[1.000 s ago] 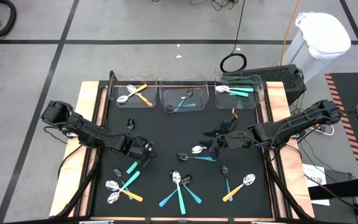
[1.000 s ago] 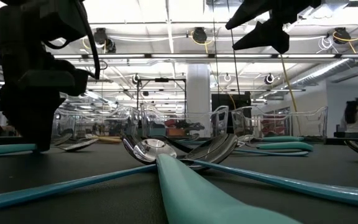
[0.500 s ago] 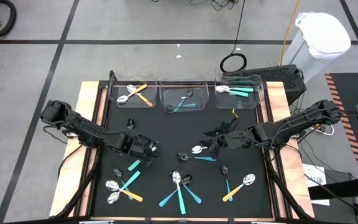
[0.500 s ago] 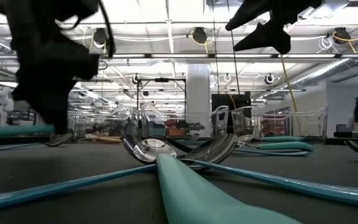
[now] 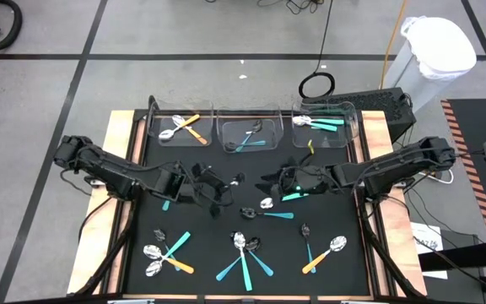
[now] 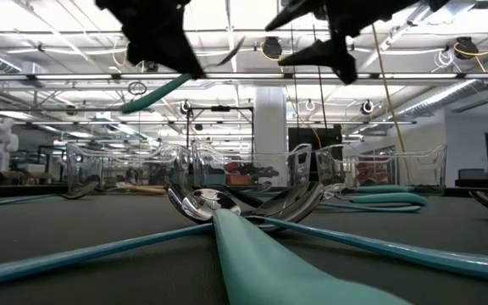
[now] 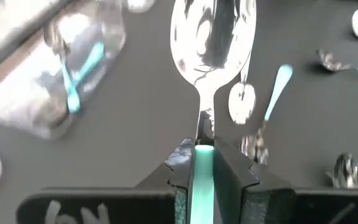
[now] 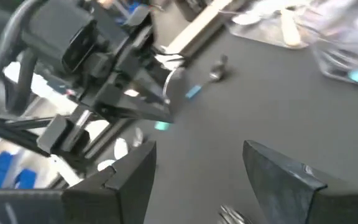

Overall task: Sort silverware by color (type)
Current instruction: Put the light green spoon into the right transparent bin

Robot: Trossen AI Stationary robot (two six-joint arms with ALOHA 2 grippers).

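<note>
Above the middle of the black tabletop (image 5: 142,152), a teal-handled spoon (image 7: 211,37) is held clamped by its handle in the left tool (image 5: 212,192), bowl pointing ahead, with the clear bins (image 5: 247,128) lying beyond it along the far edge. Close to its right, the right tool (image 5: 283,179) is seen with fingers apart, holding nothing, while more spoons are scattered below across the mat, an open workshop behind.

high: straight down, far | low: mat-level, close | wrists: forward | shared: black mat (image 5: 226,169)
</note>
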